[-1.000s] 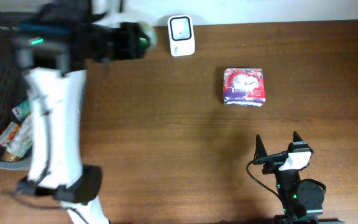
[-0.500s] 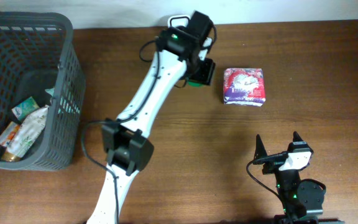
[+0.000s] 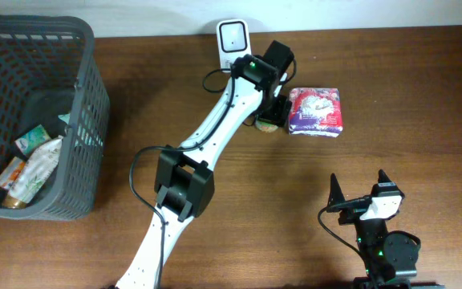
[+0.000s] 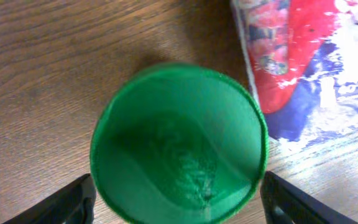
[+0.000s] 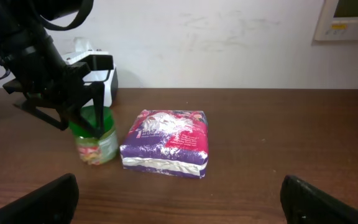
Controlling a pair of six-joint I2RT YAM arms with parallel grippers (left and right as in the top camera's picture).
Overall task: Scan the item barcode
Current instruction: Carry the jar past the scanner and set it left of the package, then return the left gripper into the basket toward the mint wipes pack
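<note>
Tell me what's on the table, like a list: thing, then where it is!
jar: green lid, standing beside the packet
packet: red and purple, flat on the table
scanner: white, at the back edge
basket: left side, small packs inside
left gripper: open, straddling the jar lid
right gripper: open, empty

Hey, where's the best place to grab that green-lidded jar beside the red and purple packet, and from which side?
Grip the green-lidded jar across its round body just under the lid, coming straight down from above. It stands upright with the open left gripper straddling its lid. The packet sits close on one side, so the fingers probably belong on the two sides clear of it.
</note>
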